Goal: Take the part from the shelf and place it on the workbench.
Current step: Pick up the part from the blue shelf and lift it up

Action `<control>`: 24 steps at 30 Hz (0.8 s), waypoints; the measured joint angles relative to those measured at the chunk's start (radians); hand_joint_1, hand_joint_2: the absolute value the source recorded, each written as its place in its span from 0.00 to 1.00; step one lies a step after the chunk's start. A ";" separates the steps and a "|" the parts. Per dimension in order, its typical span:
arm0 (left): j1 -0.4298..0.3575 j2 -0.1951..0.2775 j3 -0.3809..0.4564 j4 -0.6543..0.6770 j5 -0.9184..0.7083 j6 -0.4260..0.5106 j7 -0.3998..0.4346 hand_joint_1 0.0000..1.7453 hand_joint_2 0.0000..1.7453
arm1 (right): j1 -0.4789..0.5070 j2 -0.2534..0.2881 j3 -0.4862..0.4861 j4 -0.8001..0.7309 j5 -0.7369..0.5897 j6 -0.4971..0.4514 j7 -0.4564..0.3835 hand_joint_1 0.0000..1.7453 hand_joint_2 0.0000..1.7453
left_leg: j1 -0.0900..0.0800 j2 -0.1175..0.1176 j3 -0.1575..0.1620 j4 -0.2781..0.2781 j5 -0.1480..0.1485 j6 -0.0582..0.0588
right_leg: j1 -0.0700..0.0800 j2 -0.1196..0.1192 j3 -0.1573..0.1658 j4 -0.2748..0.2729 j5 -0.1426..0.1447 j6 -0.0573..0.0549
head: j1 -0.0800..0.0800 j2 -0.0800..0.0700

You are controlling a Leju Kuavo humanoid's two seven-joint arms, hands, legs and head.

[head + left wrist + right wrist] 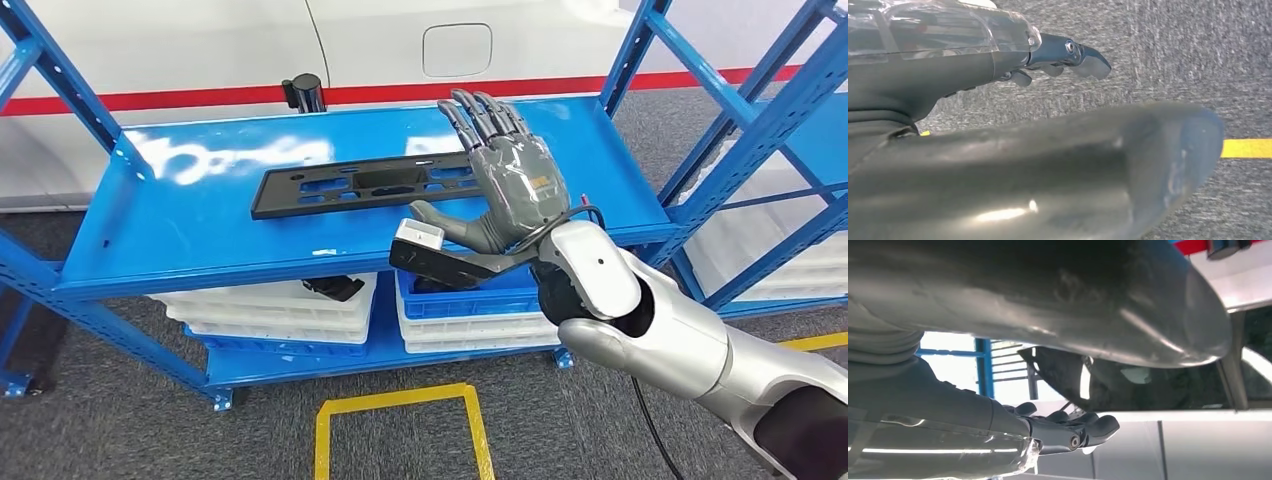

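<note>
Head view, items listed largest first.

1. Blue steel shelf rack [180,235]: top deck glossy, showing glare at 10 o'clock from centre. It stands before a white car with a red stripe [200,98], and the deck sits at a height the raised arm can reach.

2. Silver right arm [690,345]: enters from 5 o'clock and angles toward the deck; judged an approach for the pick.

3. Stacked white plastic bins with blue trays [290,310]: stored on the lower deck, under the top shelf, apart from the task.

4. Flat black rectangular plastic part with cut-out slots [365,187]: lies flat near the middle of the top deck, long side across the view, tilted slightly. It is still on the shelf, not lifted. Lying flat, it probably needs the fingers brought over an edge.

5. Grey right hand [510,180]: at 3 o'clock from the part, just beside its right end, held above the deck. Fingers are extended and apart, thumb out toward the part, nothing held; it does not touch the part. The right wrist view shows its dark fingers straight.

6. Left hand [1068,57]: in the left wrist view it hangs over grey carpet with a yellow floor line [1245,148], holding nothing; whether its fingers lie apart or together cannot be told.

7. Yellow floor outline [400,425]: at 6 o'clock on the carpet.

8. Small black cylinder [303,92]: at the back edge of the deck, 12 o'clock from the part.
</note>
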 joint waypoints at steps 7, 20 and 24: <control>0.001 -0.001 0.000 0.001 -0.001 -0.003 0.001 0.00 0.00 | -0.011 0.007 0.014 0.014 0.014 0.060 -0.014 0.00 0.00 | -0.008 0.008 0.048 -0.011 -0.036 0.041 | -0.001 -0.001 -0.110 0.226 -0.095 0.022 | 0.017 0.000; -0.002 -0.024 0.000 0.000 -0.006 -0.013 0.001 0.00 0.00 | -0.048 0.029 0.081 0.048 0.051 0.146 -0.045 0.00 0.00 | -0.023 0.010 0.076 0.053 -0.101 0.015 | 0.037 -0.007 -0.061 -0.008 0.074 -0.063 | 0.017 0.000; 0.000 -0.024 0.000 0.000 -0.007 -0.015 0.003 0.00 0.00 | -0.044 0.040 0.096 0.060 0.016 0.144 -0.044 0.00 0.00 | -0.004 -0.005 -0.068 0.251 -0.179 -0.015 | 0.027 -0.010 -0.051 -0.008 0.062 -0.058 | 0.009 0.000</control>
